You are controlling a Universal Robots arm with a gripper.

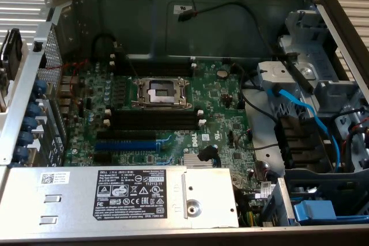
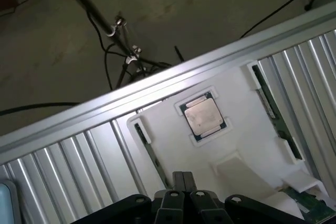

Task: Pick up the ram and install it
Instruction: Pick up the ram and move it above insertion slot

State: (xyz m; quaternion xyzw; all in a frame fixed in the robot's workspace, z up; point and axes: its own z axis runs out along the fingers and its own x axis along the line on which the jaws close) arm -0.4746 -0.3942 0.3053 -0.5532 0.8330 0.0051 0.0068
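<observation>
Ribbed metal counter [image 2: 63,171] carries a white holder [image 2: 241,140], with dark floor beyond. Over the holder's near edge the end effector [image 2: 182,174] has its fingers [image 2: 177,180] pressed fully together with nothing between them. Reading the holder as a dial with the end effector at six o'clock and the processor chip [image 2: 203,118] at the centre, the ram [image 2: 274,113] lies on edge in a groove along the three o'clock side, well apart from the end effector; a second stick [image 2: 150,153] sits at nine o'clock, nearer.

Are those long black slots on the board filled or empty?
Empty: the black slots show bare dark grooves; no green stick stands in any.
</observation>
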